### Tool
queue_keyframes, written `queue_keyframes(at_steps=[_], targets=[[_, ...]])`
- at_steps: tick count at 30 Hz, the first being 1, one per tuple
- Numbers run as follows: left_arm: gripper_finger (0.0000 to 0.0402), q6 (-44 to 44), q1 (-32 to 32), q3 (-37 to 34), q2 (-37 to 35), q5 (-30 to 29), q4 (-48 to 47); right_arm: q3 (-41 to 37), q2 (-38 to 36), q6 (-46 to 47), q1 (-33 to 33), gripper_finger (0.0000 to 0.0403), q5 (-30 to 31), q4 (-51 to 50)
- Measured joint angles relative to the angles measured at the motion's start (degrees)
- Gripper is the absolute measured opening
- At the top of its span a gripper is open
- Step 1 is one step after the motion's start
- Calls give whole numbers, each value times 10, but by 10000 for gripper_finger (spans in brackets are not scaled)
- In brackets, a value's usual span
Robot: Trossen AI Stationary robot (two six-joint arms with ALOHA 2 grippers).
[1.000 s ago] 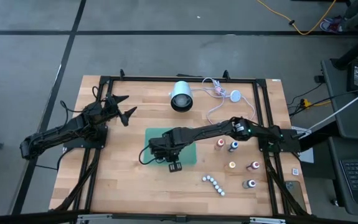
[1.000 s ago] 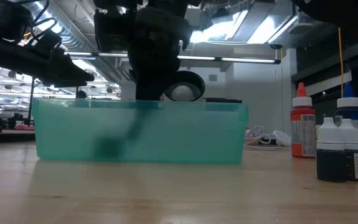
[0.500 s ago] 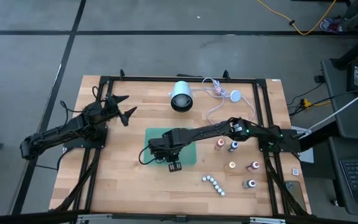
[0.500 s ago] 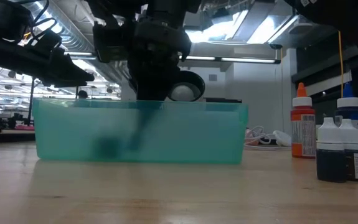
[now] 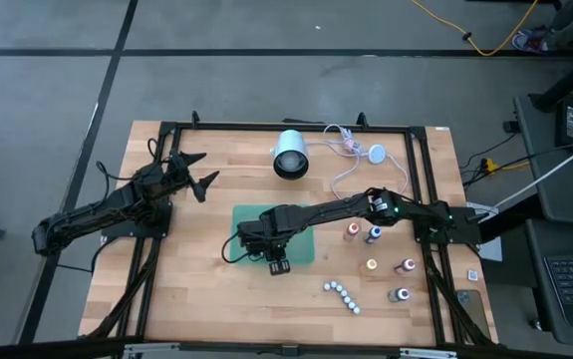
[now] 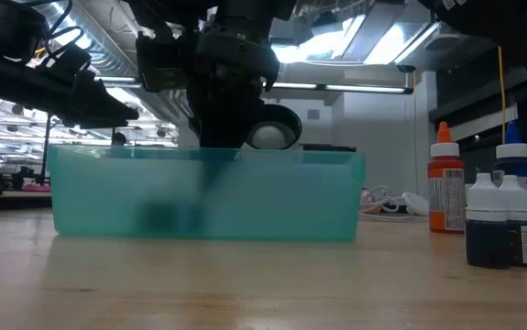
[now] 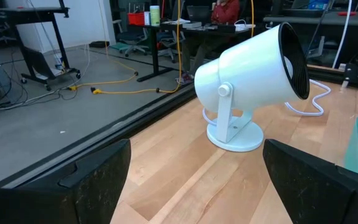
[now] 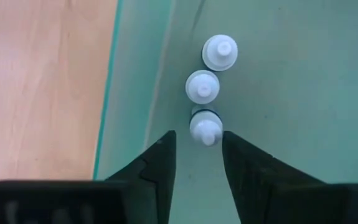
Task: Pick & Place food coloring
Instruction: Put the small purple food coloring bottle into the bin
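So going left to right: the left end effector (image 5: 194, 172) just sits parked at the bench's (image 5: 196, 299) far-left side, fingers spread, pointed at the white lamp (image 7: 247, 87). Mid-bench, the right end effector (image 8: 196, 155) is down inside the teal bin (image 6: 203, 194), fingers slightly parted around a white-capped bottle (image 8: 205, 126) standing by two more. Looks like the release step. Next I'd say open up more, lift straight out, then head right for the remaining food coloring (image 5: 376, 249).
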Motion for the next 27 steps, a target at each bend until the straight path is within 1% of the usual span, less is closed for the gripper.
queue_keyframes(at_steps=[6, 10, 17, 23, 27], targets=[[361, 0, 0, 0, 0, 0, 0, 2, 0, 2, 0, 149, 5, -5], [361, 0, 0, 0, 0, 0, 0, 20, 0, 4, -2, 163, 5, -15], [361, 0, 0, 0, 0, 0, 0, 42, -3, 8, -3, 208, 44, -27], [361, 0, 0, 0, 0, 0, 0, 41, -25, 54, -3, 244, 72, -83], [361, 0, 0, 0, 0, 0, 0, 41, -45, 112, 1, 252, 80, -93]])
